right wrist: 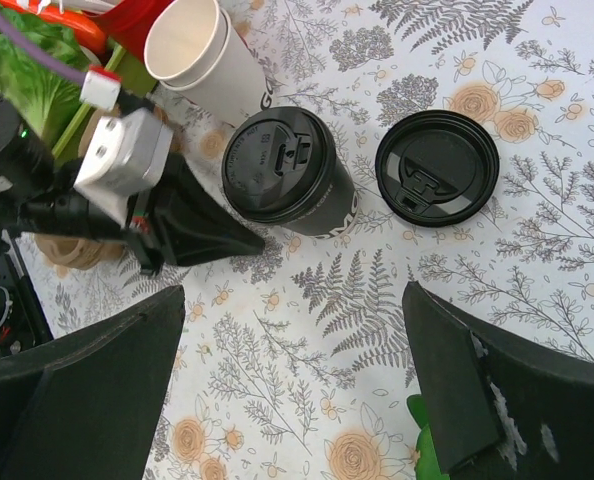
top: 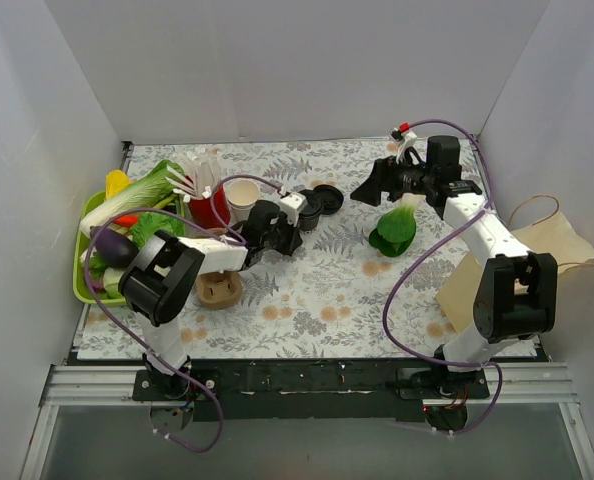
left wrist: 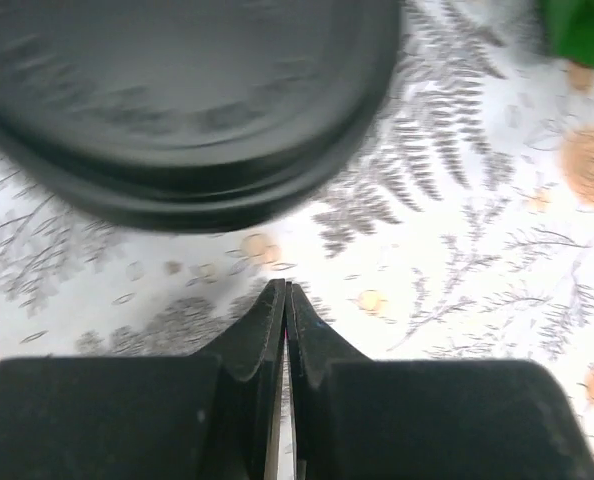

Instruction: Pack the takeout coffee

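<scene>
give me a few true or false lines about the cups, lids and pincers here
1. The left pincer is shut. True.
2. The right pincer is clamped on the takeout coffee. False: it is open and holds nothing.
3. A loose black lid lies on the table beside the takeout coffee. True.
4. The takeout coffee is already in the paper bag. False: it stands on the table, near the left pincer.
</scene>
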{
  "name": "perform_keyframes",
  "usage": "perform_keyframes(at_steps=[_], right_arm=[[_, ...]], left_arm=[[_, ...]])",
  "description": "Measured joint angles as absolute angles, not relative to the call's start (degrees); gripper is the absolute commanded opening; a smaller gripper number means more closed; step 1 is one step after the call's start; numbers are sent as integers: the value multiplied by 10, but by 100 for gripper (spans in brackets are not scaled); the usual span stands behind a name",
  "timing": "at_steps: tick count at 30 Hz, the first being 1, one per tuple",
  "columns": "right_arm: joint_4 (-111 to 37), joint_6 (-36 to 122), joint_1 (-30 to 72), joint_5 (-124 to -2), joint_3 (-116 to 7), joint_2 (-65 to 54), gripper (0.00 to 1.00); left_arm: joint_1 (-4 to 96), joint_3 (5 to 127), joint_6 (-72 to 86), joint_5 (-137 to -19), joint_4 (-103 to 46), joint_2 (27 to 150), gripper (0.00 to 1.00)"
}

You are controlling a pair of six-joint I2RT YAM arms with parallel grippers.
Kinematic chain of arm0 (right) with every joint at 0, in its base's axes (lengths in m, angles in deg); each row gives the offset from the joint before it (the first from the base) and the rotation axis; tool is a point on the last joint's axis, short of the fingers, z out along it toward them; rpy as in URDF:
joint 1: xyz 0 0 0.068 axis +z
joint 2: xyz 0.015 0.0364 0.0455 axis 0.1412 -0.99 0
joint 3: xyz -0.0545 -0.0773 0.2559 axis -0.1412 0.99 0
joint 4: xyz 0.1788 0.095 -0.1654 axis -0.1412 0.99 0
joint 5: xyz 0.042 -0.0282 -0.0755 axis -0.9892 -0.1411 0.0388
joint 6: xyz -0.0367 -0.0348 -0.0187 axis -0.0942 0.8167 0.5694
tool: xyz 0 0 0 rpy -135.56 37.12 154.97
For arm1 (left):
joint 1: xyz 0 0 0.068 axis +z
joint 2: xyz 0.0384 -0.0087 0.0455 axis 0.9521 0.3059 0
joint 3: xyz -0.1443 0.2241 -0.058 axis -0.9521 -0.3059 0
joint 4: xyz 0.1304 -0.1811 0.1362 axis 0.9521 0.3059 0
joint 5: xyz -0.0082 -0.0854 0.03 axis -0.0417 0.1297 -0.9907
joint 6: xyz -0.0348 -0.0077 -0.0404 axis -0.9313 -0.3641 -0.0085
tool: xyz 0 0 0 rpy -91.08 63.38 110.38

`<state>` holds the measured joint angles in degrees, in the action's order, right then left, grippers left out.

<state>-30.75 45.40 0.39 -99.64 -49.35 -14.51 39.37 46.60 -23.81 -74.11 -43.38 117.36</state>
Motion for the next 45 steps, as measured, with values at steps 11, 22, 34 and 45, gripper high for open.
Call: perform_keyframes(at_steps=[11, 22, 34, 45], right_arm=[[-334, 436, -10, -1009, -494, -154, 96], [-348, 421, -34, -1019, -465, -149, 96], [-381, 398, -44, -1019, -441, -134, 96], [-378, 398, -44, -1019, -437, -131, 98]], left_arm=[[318, 535, -139, -746, -422, 1213, 0], [320, 600, -92, -814, -410, 1288, 0], [353, 627, -87, -872, -409, 1306, 0], [368, 639, -101, -767, -362, 1302, 48]])
